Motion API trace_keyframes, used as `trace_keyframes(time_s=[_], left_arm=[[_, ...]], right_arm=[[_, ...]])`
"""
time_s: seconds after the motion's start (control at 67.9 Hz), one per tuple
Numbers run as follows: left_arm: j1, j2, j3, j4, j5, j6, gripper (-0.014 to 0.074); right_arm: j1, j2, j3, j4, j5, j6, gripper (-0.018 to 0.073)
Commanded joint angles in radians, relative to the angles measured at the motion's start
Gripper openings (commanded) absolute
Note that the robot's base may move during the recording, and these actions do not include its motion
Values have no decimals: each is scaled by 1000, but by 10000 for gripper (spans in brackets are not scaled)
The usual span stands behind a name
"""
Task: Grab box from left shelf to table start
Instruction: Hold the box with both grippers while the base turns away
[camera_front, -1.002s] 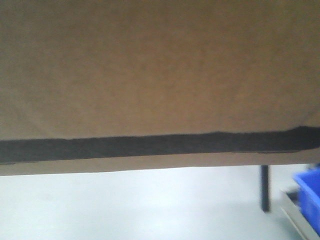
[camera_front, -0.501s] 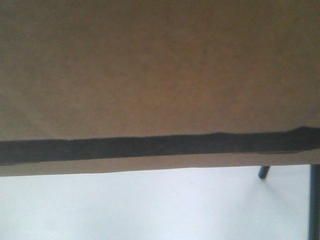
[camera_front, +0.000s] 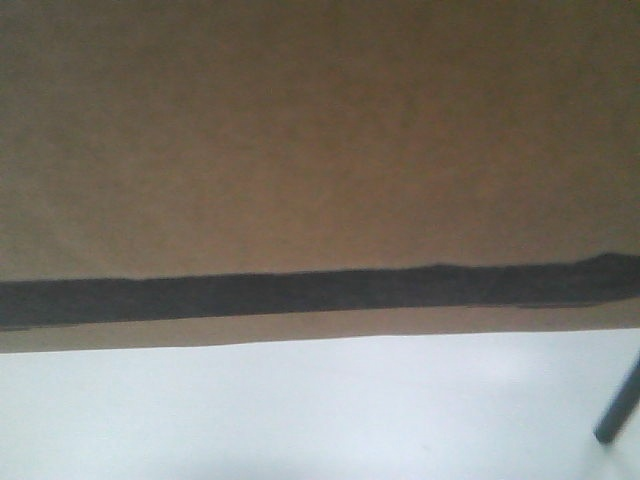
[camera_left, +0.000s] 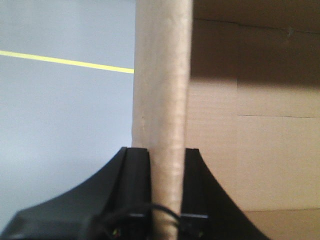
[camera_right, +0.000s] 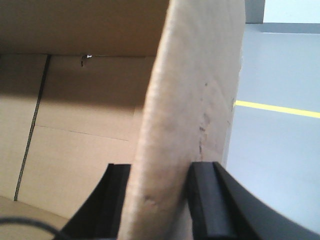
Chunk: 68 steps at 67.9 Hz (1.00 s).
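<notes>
Left gripper (camera_left: 165, 155) is clamped on an upright cardboard panel of the box (camera_front: 320, 150). Its wrist view shows two black fingers (camera_left: 138, 185) pressed against the two faces of that panel, with no gap on either side. On one side of the panel is the brown inside of the box, with a shadowed upper wall and a lit lower wall crossed by faint seams. On the other side, outside the box, is pale grey floor (camera_left: 60, 125) crossed by a thin yellow line (camera_left: 65, 61).

Right gripper (camera_right: 162, 167) pinches another panel of the box in the same way, one black finger on each face. This panel leans a little, and its pale surface carries a few small dark scuffs. The right wrist view also shows the inside of the box, with a dark seam running down one wall, and grey floor with a yellow line outside the box.

Only the wrist views show the grip and the inside of the box. The front view shows what they do not: the outer brown face of the box, blurred and very close, filling the upper two thirds of the frame. A black band (camera_front: 320, 292) runs along that face just above its lower edge. Below the box is bright floor, and a slanted dark post (camera_front: 618, 405) stands under its right end.
</notes>
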<state>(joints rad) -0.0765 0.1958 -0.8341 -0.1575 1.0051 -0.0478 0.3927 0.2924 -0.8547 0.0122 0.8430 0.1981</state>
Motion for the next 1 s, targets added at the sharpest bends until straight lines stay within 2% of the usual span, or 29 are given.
trace_keyframes(time_s=[0.0,0.987], left_arm=[[-1,12,-36,40,-172,-13,-98],[-1,12,-36,40,-172,-13,-98]], right_arm=[[-4,7,-34,-88,-130,-11,57],[-4,7,-34,-88,-130,-11,57]])
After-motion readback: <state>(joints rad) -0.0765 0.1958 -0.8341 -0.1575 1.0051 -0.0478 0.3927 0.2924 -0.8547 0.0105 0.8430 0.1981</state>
